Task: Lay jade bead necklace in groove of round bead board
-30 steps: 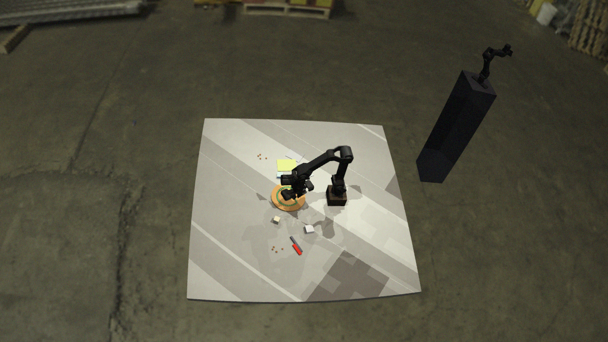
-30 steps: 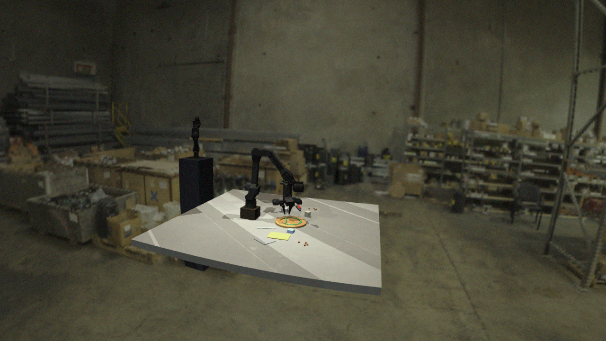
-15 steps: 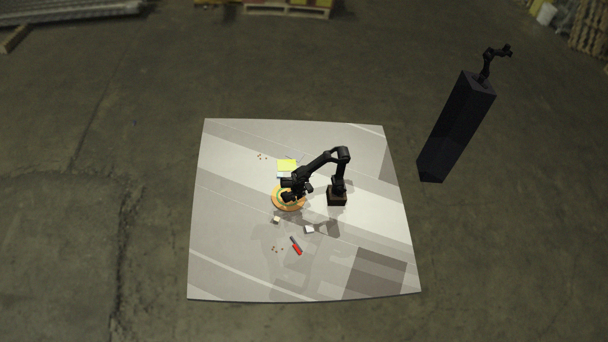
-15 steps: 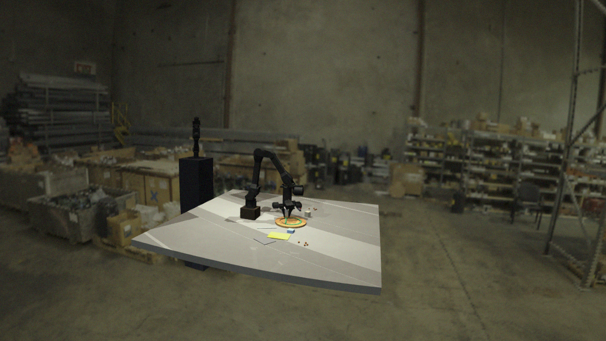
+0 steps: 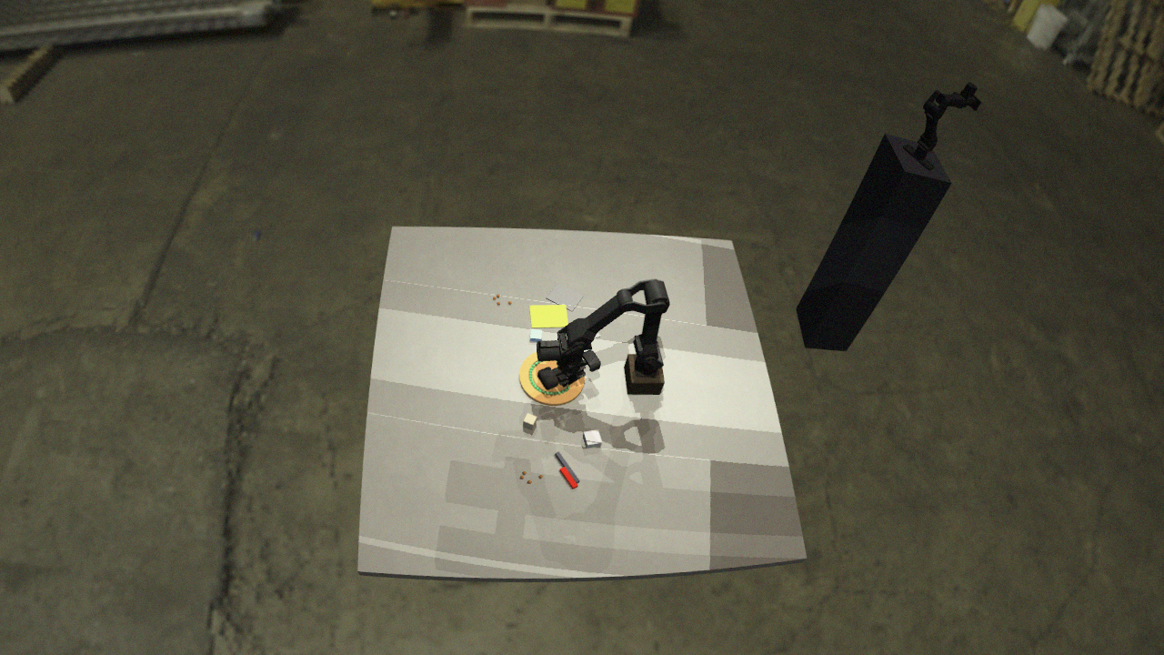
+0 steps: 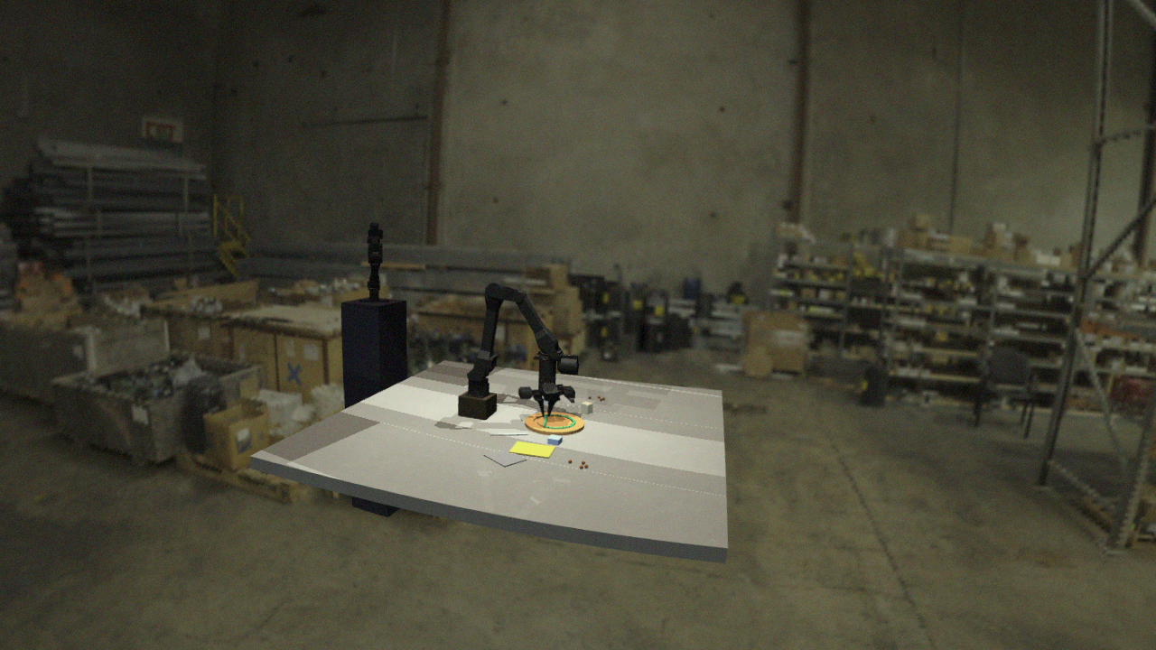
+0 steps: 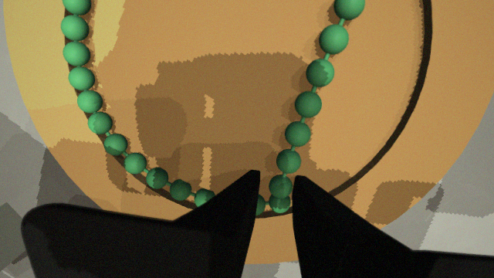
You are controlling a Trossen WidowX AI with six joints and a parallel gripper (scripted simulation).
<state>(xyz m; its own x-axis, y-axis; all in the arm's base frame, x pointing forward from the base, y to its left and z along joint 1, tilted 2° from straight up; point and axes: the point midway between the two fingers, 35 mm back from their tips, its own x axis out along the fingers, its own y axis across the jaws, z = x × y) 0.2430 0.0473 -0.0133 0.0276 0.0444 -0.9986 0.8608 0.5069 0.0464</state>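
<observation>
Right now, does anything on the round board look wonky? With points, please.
Yes, the green necklace (image 5: 533, 385) (image 6: 574, 422) (image 7: 308, 104). On the left of the wrist view its beads follow the groove, but on the right they cut inward across the board (image 5: 525, 389) (image 6: 530, 425) (image 7: 459, 96), leaving the curved groove there without beads.

Here at centre, the black jointed robot arm (image 6: 517, 301) reaches down over a round orange board (image 6: 531, 426) carrying green beads; just below it in the frame lie a small blue block (image 6: 554, 441) and a flat yellow rectangle (image 6: 531, 449)!
</observation>
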